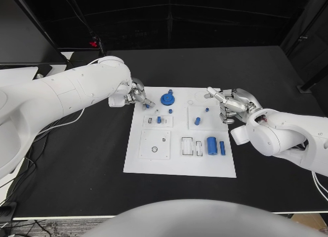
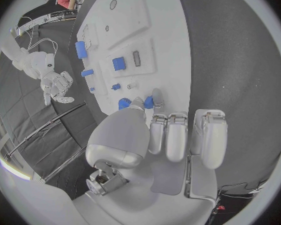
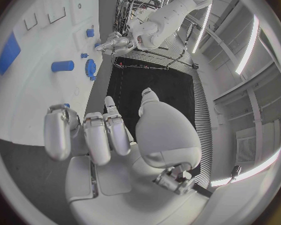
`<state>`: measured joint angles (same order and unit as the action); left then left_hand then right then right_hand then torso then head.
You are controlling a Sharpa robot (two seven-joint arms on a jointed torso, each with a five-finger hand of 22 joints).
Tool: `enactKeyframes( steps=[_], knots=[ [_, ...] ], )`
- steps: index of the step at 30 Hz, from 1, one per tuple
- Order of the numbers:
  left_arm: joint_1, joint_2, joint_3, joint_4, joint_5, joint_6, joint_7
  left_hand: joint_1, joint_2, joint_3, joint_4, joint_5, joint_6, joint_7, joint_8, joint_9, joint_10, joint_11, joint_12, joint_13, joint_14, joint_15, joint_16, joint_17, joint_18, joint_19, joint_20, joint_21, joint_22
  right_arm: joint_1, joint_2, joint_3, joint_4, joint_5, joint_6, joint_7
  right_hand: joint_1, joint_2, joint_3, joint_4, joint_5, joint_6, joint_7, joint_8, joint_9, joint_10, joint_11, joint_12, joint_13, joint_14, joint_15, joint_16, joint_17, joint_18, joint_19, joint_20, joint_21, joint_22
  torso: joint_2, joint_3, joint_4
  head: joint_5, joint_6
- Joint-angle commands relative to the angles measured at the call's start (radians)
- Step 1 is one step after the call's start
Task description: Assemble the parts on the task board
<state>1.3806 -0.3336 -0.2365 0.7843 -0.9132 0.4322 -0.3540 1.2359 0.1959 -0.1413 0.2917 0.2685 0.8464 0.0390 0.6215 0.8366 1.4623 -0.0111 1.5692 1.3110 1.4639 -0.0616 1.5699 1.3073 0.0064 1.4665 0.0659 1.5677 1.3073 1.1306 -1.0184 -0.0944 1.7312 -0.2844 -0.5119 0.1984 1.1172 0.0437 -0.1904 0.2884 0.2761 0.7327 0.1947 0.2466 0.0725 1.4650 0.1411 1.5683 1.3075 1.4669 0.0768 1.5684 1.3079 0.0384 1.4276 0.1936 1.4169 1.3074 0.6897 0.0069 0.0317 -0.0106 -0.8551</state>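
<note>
The white task board (image 1: 180, 158) lies mid-table. My left hand (image 1: 135, 93) hovers at the board's far left corner and pinches a small blue part (image 1: 147, 104) between thumb and a fingertip; the left wrist view shows this hand (image 2: 168, 135) and the pinched part (image 2: 148, 102). Beside it stands a round blue knob (image 1: 167, 98). My right hand (image 1: 232, 105) hangs over the board's far right edge with its fingers apart, holding nothing. A blue peg (image 1: 197, 121) stands near it. A blue cylinder (image 1: 212, 145) and a blue bar (image 1: 222, 147) lie at the right edge.
One small blue piece sits in a raised plate left of centre. A square plate with a hole (image 1: 154, 145) and narrow rectangular slots (image 1: 187, 146) take up the board's middle. Black table (image 1: 78, 163) surrounds the board.
</note>
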Motion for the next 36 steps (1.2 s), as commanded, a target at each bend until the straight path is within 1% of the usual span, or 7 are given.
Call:
enactKeyframes(
  steps=[1, 6, 10, 15, 21, 28, 36],
  knots=[
    [0.001, 0.001, 0.0, -0.001, -0.004, -0.007, 0.015, 0.114, 0.093, 0.023, 0.001, 0.012, 0.012, -0.001, -0.007, -0.001, 0.109, -0.008, 0.002, 0.26, 0.107, -0.009, 0.001, 0.263, -0.006, 0.104, -0.008, 0.003, 0.263, 0.001, 0.001, 0.0, 0.001, 0.001, -0.003, 0.002, 0.005, 0.009, -0.006, 0.002, 0.003, -0.005, 0.025, 0.003, -0.002, 0.106, 0.004, 0.003, 0.263, 0.104, 0.007, 0.002, 0.263, 0.012, -0.005, -0.001, -0.006, 0.196, 0.0, 0.0, -0.0005, 0.002, 0.0],
    [0.001, 0.0, 0.0, -0.001, -0.004, -0.012, 0.024, 0.137, 0.094, 0.077, 0.001, 0.031, 0.02, 0.0, -0.018, 0.0, 0.109, -0.008, 0.002, 0.26, 0.107, -0.009, 0.001, 0.263, -0.006, 0.104, -0.006, 0.003, 0.263, 0.001, 0.001, 0.0, 0.001, 0.001, -0.003, 0.001, 0.005, 0.009, -0.006, 0.002, 0.003, -0.005, 0.025, 0.003, -0.002, 0.106, 0.004, 0.003, 0.263, 0.104, 0.007, 0.002, 0.263, 0.012, -0.005, -0.001, -0.006, 0.196, 0.0, -0.0002, -0.0004, 0.0, 0.0],
    [0.0, -0.002, 0.0, 0.0, -0.004, -0.016, 0.032, 0.165, 0.09, 0.153, 0.0, 0.037, 0.029, 0.001, -0.027, 0.003, 0.109, -0.008, 0.002, 0.26, 0.107, -0.009, 0.001, 0.263, -0.006, 0.104, -0.002, 0.003, 0.263, 0.001, 0.001, 0.0, 0.0, 0.001, -0.004, 0.001, 0.005, 0.009, -0.006, 0.002, 0.003, -0.005, 0.025, 0.003, -0.002, 0.106, 0.004, 0.003, 0.263, 0.104, 0.007, 0.002, 0.263, 0.012, -0.005, -0.001, -0.006, 0.196, 0.0, 0.0001, -0.0003, -0.001, 0.0],
    [0.0, -0.004, 0.0, 0.002, -0.004, -0.026, 0.041, 0.182, 0.065, 0.229, 0.002, 0.036, 0.041, 0.0, -0.035, 0.01, 0.109, -0.007, 0.002, 0.26, 0.107, -0.01, 0.001, 0.263, -0.006, 0.104, 0.005, 0.003, 0.263, 0.001, 0.001, 0.0, -0.001, 0.001, -0.004, 0.0, 0.005, 0.009, -0.007, 0.002, 0.003, -0.005, 0.025, 0.004, -0.002, 0.106, 0.004, 0.003, 0.263, 0.104, 0.007, 0.002, 0.263, 0.012, -0.005, -0.001, -0.006, 0.196, 0.0, 0.0003, 0.0001, -0.004, 0.0],
    [0.0, -0.009, 0.0, 0.008, -0.004, -0.04, 0.055, 0.18, 0.046, 0.275, 0.002, 0.036, 0.045, 0.001, -0.041, 0.014, 0.109, -0.007, 0.002, 0.26, 0.107, -0.009, 0.001, 0.263, -0.006, 0.104, 0.008, 0.003, 0.263, 0.0, -0.001, 0.0, -0.001, 0.001, -0.004, -0.002, 0.004, 0.01, -0.007, 0.002, 0.004, -0.006, 0.025, 0.005, -0.002, 0.106, 0.004, 0.003, 0.263, 0.104, 0.007, 0.002, 0.263, 0.012, -0.005, -0.001, -0.007, 0.196, 0.0, 0.0007, 0.0008, -0.005, 0.002],
    [0.001, -0.025, 0.0, 0.027, -0.004, -0.082, 0.087, 0.166, 0.0, 0.372, 0.003, 0.034, 0.053, 0.004, -0.052, 0.025, 0.109, -0.004, 0.002, 0.26, 0.107, -0.006, 0.001, 0.263, -0.006, 0.104, 0.013, 0.003, 0.263, -0.002, -0.002, 0.0, -0.002, 0.001, -0.005, -0.004, 0.004, 0.01, -0.007, 0.002, 0.004, -0.006, 0.025, 0.005, -0.002, 0.106, 0.004, 0.003, 0.263, 0.104, 0.007, 0.002, 0.263, 0.012, -0.005, -0.001, -0.007, 0.196, 0.0, 0.0003, 0.0006, -0.006, 0.002],
    [0.008, -0.075, 0.0, 0.091, -0.001, -0.145, 0.123, 0.156, -0.008, 0.392, 0.004, 0.034, 0.056, 0.004, -0.053, 0.028, 0.109, -0.004, 0.002, 0.26, 0.107, -0.006, 0.001, 0.263, -0.006, 0.104, 0.013, 0.003, 0.263, -0.004, -0.005, 0.0, -0.002, 0.001, -0.007, -0.005, 0.004, 0.011, -0.007, 0.003, 0.004, -0.006, 0.025, 0.006, -0.002, 0.106, 0.004, 0.003, 0.263, 0.104, 0.007, 0.002, 0.263, 0.012, -0.005, -0.001, -0.007, 0.196, -0.001, 0.0013, 0.0025, -0.009, 0.0]
  ],
)
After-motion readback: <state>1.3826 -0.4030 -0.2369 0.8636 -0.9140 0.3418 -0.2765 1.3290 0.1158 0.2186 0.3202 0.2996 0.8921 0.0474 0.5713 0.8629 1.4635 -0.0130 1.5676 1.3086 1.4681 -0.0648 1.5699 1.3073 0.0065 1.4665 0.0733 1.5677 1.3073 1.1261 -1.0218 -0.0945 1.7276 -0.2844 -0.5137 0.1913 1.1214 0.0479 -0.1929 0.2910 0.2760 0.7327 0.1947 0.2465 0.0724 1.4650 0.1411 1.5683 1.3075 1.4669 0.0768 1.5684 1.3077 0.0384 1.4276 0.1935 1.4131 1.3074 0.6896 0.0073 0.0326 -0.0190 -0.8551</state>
